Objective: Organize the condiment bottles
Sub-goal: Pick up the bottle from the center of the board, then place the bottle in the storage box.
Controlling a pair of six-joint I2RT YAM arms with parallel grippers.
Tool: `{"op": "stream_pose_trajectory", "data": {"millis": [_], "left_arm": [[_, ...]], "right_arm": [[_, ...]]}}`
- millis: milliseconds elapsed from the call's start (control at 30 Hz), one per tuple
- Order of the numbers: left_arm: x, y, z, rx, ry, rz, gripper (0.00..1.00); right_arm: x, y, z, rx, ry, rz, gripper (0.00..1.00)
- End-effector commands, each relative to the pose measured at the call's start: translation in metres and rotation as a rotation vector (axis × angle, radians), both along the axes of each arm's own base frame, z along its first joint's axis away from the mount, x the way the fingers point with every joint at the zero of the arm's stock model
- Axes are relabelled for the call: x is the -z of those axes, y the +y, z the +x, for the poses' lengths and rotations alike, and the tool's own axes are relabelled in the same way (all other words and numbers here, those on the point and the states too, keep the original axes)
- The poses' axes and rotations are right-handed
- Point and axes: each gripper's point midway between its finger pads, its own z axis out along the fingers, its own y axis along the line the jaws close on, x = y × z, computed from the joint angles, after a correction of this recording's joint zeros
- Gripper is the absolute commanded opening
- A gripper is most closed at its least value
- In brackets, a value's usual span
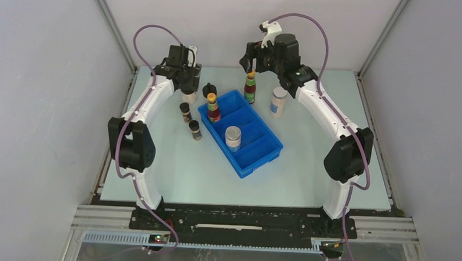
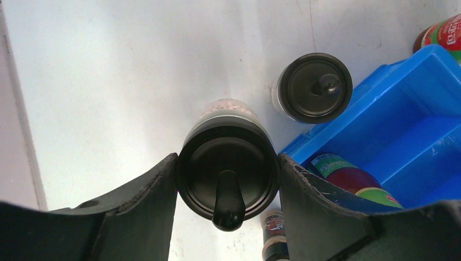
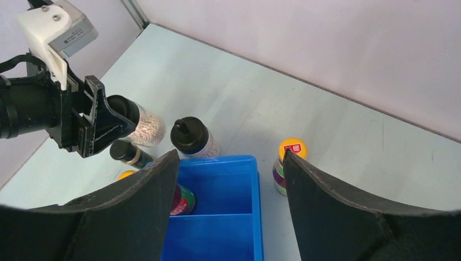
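Top-down close-up: left gripper (image 2: 227,166) clamped on black-lidded jar (image 2: 232,149), one finger touching each side of the lid. Beyond it, second black-lidded jar (image 2: 317,87) just beside blue tray (image 2: 403,64) corner. One red bottle (image 2: 348,176) inside tray.

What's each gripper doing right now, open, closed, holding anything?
The left gripper is closed on a black-lidded jar.
The right gripper is open, holding nothing.
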Motion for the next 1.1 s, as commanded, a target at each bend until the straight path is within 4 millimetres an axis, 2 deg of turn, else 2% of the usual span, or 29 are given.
{"op": "stream_pose_trajectory", "data": {"millis": [0,267,433,667,900,1067], "left_arm": [[-0.073,0.000,0.003,-0.029,-0.194,-0.020,0.00],[-0.129,-0.001,-0.017,-0.045,-0.309,-0.011,0.00],[-0.152,-0.006,-0.033,-0.038,-0.350,0.000,0.00],[-0.173,-0.020,-0.057,-0.004,-0.380,0.006,0.00],[-0.180,-0.036,-0.083,0.035,-0.371,0.040,0.00],[-0.184,-0.046,-0.102,0.046,-0.369,0.060,0.00]], "right_arm": [[-0.036,-0.004,-0.015,0.006,-0.066,0.031,0.79],[-0.049,-0.006,-0.034,0.011,-0.082,0.044,0.79],[-0.056,-0.008,-0.048,0.015,-0.095,0.049,0.79],[-0.065,-0.018,-0.064,0.037,-0.113,0.068,0.79],[-0.064,-0.026,-0.076,0.049,-0.113,0.085,0.79],[-0.071,-0.032,-0.088,0.054,-0.126,0.097,0.79]]}}
